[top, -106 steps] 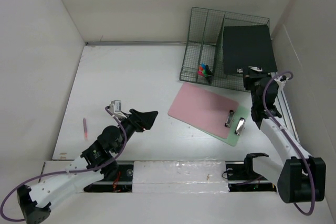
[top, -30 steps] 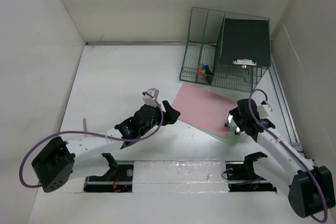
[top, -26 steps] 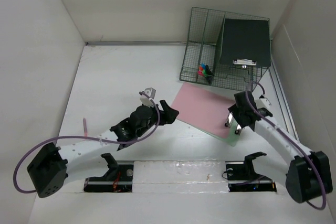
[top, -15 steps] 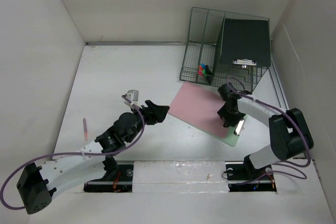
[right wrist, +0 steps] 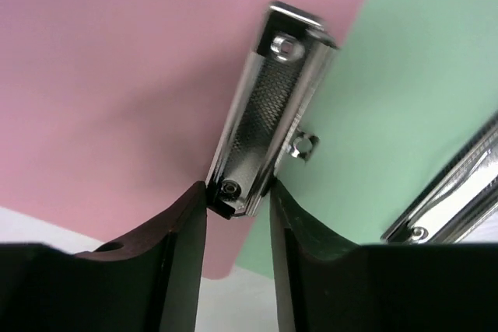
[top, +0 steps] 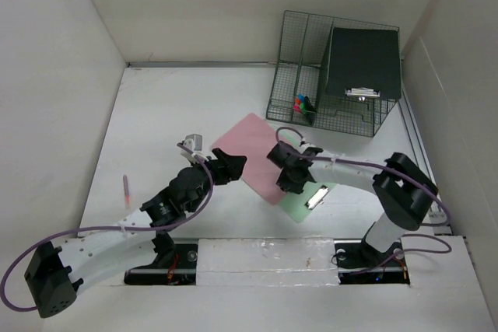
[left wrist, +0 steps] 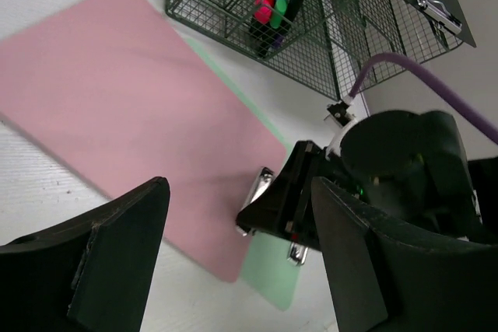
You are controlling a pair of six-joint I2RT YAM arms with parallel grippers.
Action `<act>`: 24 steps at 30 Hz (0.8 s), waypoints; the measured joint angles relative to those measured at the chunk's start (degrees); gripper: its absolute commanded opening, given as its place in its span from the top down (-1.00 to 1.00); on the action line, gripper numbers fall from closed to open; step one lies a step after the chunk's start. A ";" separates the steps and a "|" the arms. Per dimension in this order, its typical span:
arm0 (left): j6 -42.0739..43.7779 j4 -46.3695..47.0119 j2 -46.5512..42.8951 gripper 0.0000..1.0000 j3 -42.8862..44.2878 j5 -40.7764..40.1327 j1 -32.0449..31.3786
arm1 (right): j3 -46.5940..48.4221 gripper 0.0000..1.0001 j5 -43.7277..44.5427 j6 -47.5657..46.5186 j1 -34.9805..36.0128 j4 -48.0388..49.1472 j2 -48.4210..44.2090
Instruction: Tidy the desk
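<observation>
white bench (top: 171, 106) fills the frame between plain walls. pink clipboard (top: 253, 149) lies flat mid-frame, turned at an angle, overlapping a green clipboard (top: 294, 211) that shows at its lower right. right claw (right wrist: 237, 196) pinches the pink board's metal clip (right wrist: 268, 106), fingers pressed to both sides of the clip's near end. left claw (top: 233, 165) hovers just beside the pink board's left edge, fingers spread wide, nothing between them. wire rack (top: 292, 60) stands at upper right, a dark clipboard (top: 362, 60) leaning in its right section, coloured markers (top: 302, 104) in a front compartment. pink pen (top: 126, 190) lies far left, well apart from everything.
</observation>
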 measured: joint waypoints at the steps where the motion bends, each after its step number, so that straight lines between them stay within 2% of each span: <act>1: -0.09 0.09 -0.13 -0.39 -0.26 -0.24 0.00 | 1.07 0.32 0.48 0.57 2.43 0.98 1.03; 4: -0.52 0.22 -0.11 -0.39 -1.03 -1.42 0.00 | 3.69 0.32 2.27 1.46 8.22 4.22 2.95; 8: -0.85 0.24 1.38 -0.37 -1.20 -3.17 0.00 | 3.19 0.27 3.80 2.05 11.52 8.37 3.19; 11: -1.18 0.20 3.45 -0.36 -1.20 -4.37 0.00 | 0.17 -0.07 4.00 3.08 11.10 12.59 1.20; 12: -1.25 0.20 4.04 -0.35 -1.20 -4.63 0.00 | 0.15 -0.10 4.00 3.08 11.10 12.70 1.18; 24: -2.01 0.26 9.64 -0.29 -1.20 -7.21 0.46 | 3.56 -0.17 8.37 -3.10 8.68 12.15 3.69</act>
